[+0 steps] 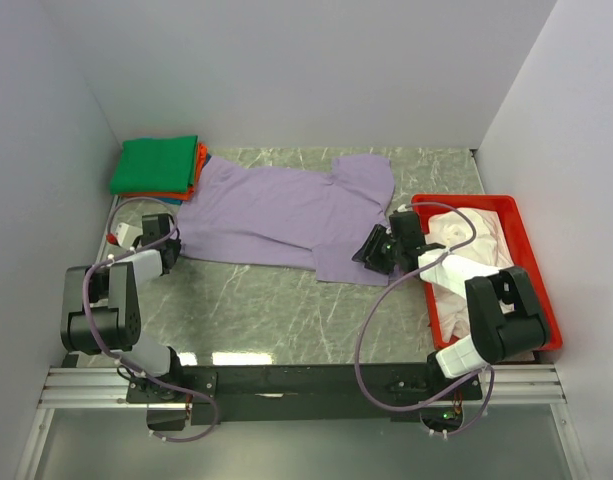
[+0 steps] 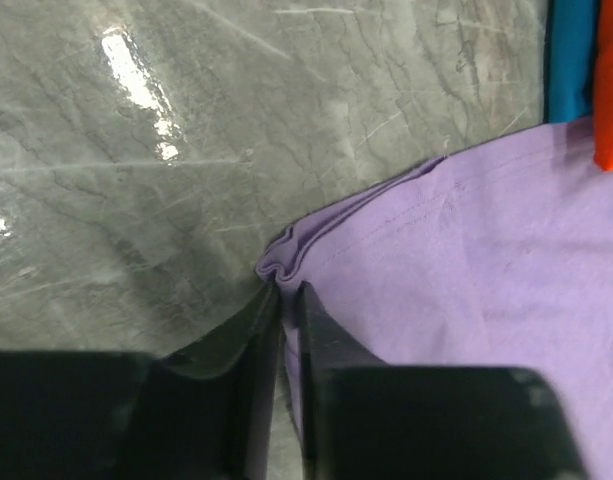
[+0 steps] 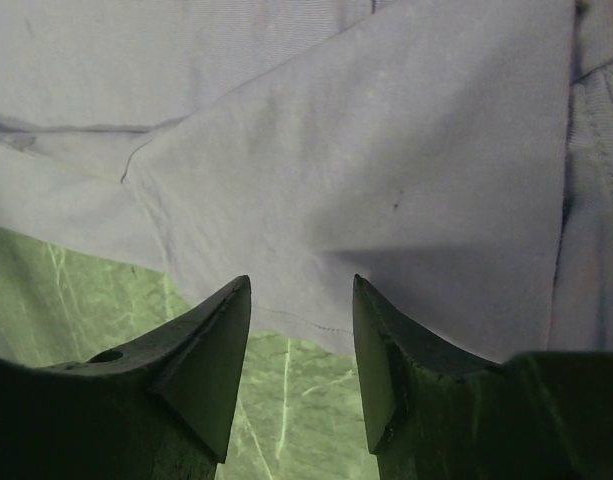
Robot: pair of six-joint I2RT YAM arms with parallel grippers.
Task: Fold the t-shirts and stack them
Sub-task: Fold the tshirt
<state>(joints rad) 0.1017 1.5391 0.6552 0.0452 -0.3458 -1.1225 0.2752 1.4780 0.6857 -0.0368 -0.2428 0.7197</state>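
The left hand (image 2: 283, 292) sat low on the bench (image 1: 286, 310) at the near left corner of the purple shirt (image 1: 276, 210). Its fingers (image 2: 256, 380) were drawn almost together, with only a thin slit between them. The hem corner ran into that slit and bunched into small folds just past the tips, so the hand was pinching the cloth.

The right hand (image 3: 298, 290) was at the shirt's near right edge, beside the sleeve end. Its fingers (image 3: 221, 350) stood wide apart and had hold of nothing. Bare bench showed between them, and the hem of the shirt crossed the gap just at the tips, the cloth spreading away beyond.

The shirt lay flat on the bench between the two hands, running from the left hand up and across to the right, with a sleeve at its far right.

Right of the right hand, a red tray (image 1: 531, 262) held a crumpled pale shirt (image 1: 471, 235).

At the far left corner was a folded stack. A green shirt (image 1: 156, 165) lay on top, with an orange shirt (image 1: 200, 165) under it. The left wrist view also showed a blue shirt (image 2: 571, 60) in that pile. The purple shirt's far left edge touched the stack.
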